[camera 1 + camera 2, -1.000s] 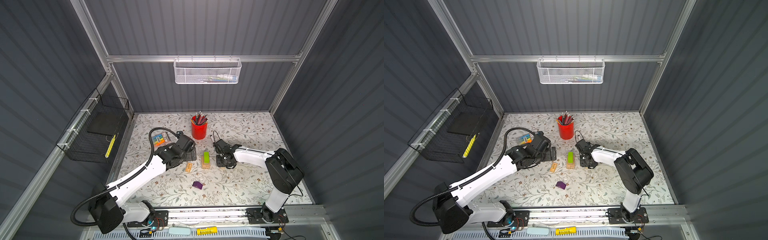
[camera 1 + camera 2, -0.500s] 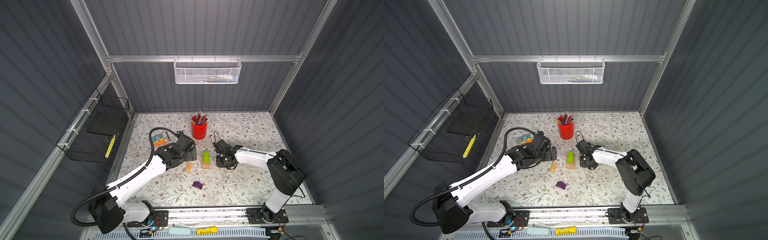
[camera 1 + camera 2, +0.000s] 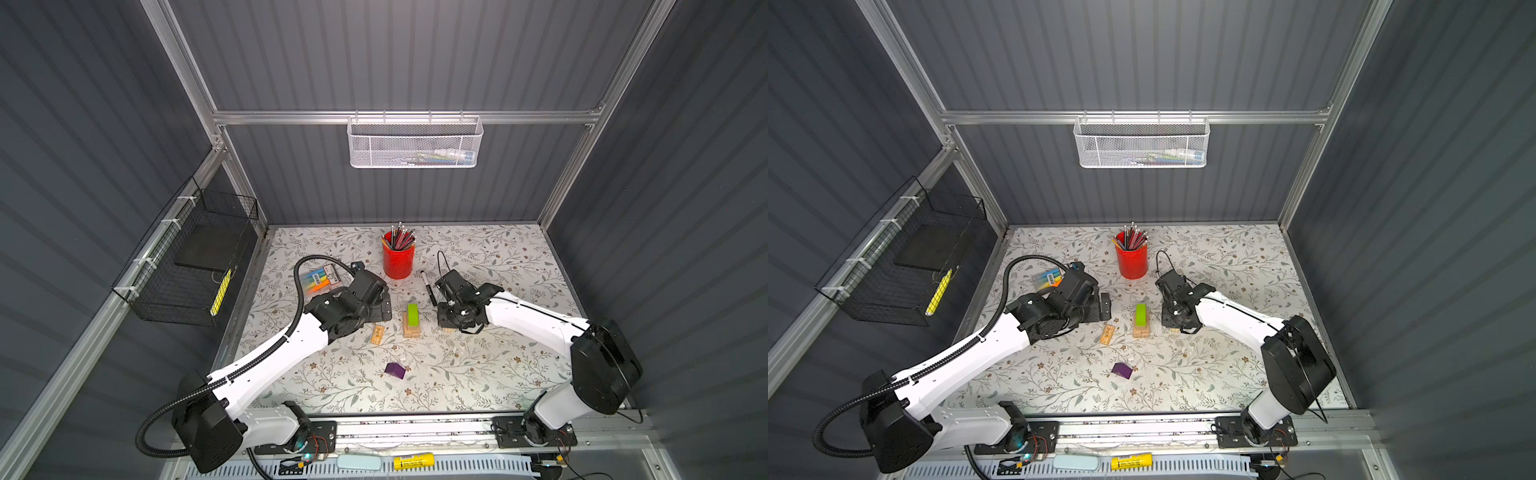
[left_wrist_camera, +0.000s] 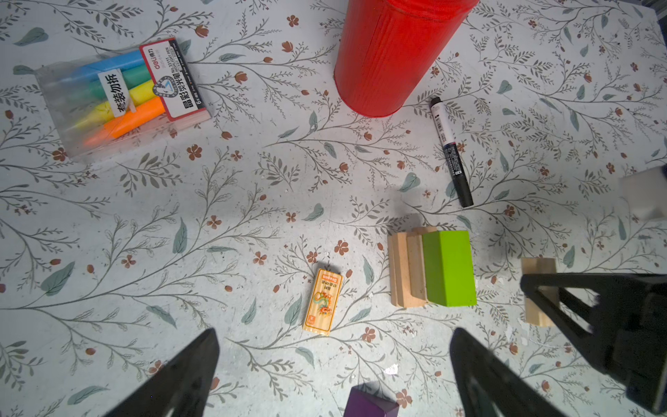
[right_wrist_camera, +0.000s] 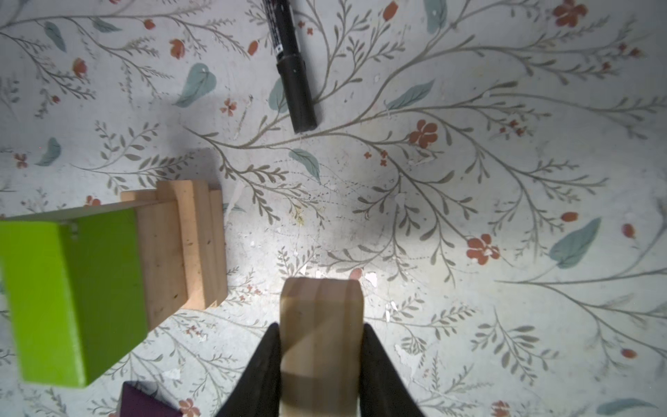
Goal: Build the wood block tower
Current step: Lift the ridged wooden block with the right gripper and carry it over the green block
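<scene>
Counter [image 3: 478, 374], floral print. Left tool [image 4: 335, 335] released, jaws spread wide, hanging above a small printed piece [image 4: 323, 299] that lies flat. Right tool [image 5: 320, 326] clenched on a tan block [image 5: 321, 303], low at the counter; cannot tell whether the block is lifted.

Red cup [image 3: 398, 259] of pencils toward the back. Highlighter pack [image 4: 122, 94] back left.

Tower [image 3: 411, 326] stands mid-counter between the two tools: tan bricks stacked unevenly, green block [image 3: 412, 313] on top. The held block is just beside it, apart.

Black marker [image 4: 451, 151] lies between cup and right tool. Purple block [image 3: 395, 370] sits alone toward the front, well apart from the tower.
</scene>
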Motion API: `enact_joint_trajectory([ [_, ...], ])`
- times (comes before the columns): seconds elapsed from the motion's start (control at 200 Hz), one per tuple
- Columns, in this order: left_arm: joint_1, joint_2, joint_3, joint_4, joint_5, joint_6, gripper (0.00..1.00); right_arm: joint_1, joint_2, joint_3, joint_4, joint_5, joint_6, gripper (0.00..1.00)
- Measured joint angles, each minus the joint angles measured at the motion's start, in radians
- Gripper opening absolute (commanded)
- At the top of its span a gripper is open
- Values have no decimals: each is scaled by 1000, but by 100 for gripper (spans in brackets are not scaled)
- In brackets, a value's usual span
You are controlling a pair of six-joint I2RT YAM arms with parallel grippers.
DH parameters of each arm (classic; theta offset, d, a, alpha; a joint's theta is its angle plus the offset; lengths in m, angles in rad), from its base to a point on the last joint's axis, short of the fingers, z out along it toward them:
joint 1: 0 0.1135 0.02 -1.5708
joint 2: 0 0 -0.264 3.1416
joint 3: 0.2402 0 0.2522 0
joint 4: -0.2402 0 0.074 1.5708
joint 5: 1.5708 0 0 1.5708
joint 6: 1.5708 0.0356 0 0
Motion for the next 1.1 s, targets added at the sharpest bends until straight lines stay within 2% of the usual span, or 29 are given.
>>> enact_joint_trajectory([
  [0.475,0,-66,-61,-3,-45,-52,100,55,9,349,-232,20,-8,29],
  [0.81,0,-130,-93,-20,-92,-95,100,109,192,539,-290,20,-2,29],
  [1.101,0,-144,-116,-33,-115,-119,100,164,322,632,-321,27,26,28],
])
